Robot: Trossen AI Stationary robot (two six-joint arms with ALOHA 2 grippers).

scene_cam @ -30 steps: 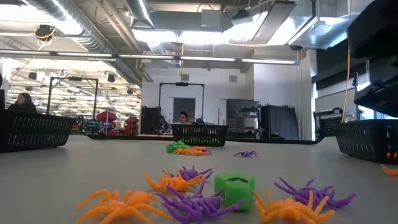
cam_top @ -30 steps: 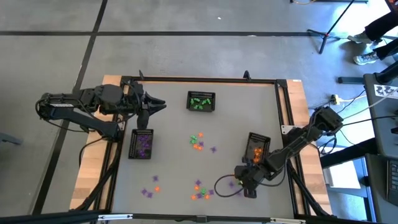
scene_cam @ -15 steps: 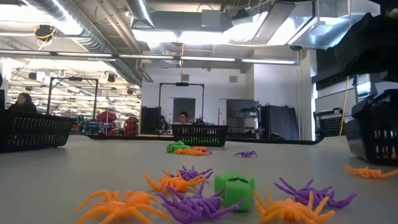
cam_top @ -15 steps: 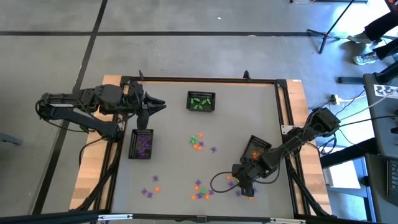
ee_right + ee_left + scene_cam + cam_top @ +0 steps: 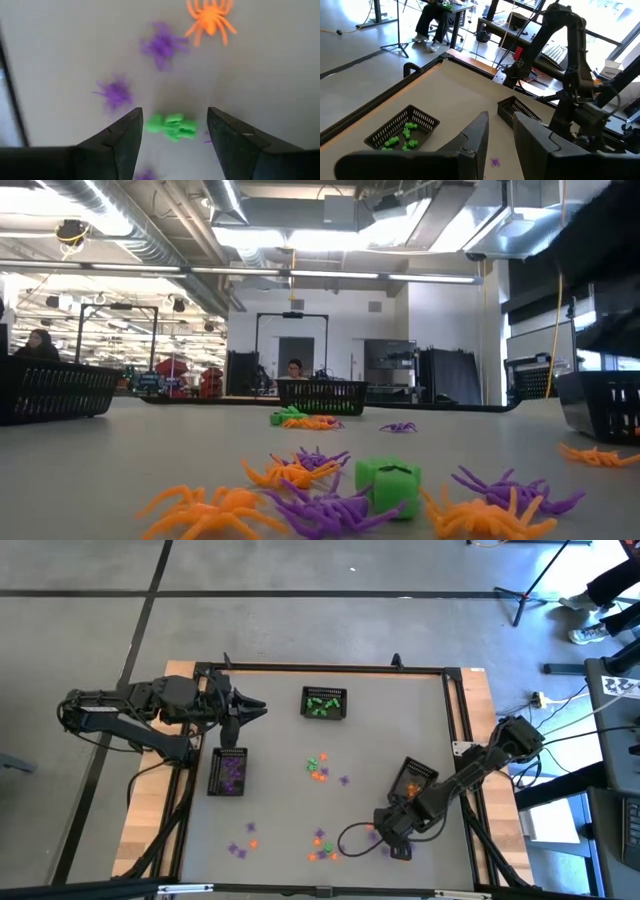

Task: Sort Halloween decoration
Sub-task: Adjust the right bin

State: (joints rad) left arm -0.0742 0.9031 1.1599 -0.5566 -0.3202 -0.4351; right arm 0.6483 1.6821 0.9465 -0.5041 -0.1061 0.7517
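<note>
From high above, the whole grey table (image 5: pixel 400 730) with its dark rail is showing. The left gripper (image 5: pixel 258 708) is hanging over the far left part, above the black mesh basket with purple trinkets (image 5: pixel 228 772). The black mesh basket with green trinkets (image 5: pixel 323 703) is sitting near the far rail. The black mesh basket with orange trinkets (image 5: pixel 414 781) is sitting by the right side. The right gripper (image 5: pixel 376 831) is reaching low over the near part of the table, beside a near bunch of tiny plastic spiders and blocks (image 5: pixel 322 846). A middle bunch of trinkets (image 5: pixel 320 767) is lying in the open, and a small left bunch (image 5: pixel 243 839) is lying near the near rail. Lots of bare table is lying between the bunches and the far right corner.

The low view is showing the shapes close up: an orange plastic spider (image 5: pixel 205 507), a purple plastic spider (image 5: pixel 325 508) and a green plastic block (image 5: pixel 388 484), all bunched together.

The right wrist view is looking down at the table. The right gripper's fingers (image 5: pixel 125 137) are standing wide apart, holding nothing. A small green trinket (image 5: pixel 172 126) is lying on the table between them, with purple spiders (image 5: pixel 161 46) and an orange spider (image 5: pixel 210 16) farther off.

In the left wrist view the left gripper's fingers (image 5: pixel 477 137) are parted a little, with nothing between them.
</note>
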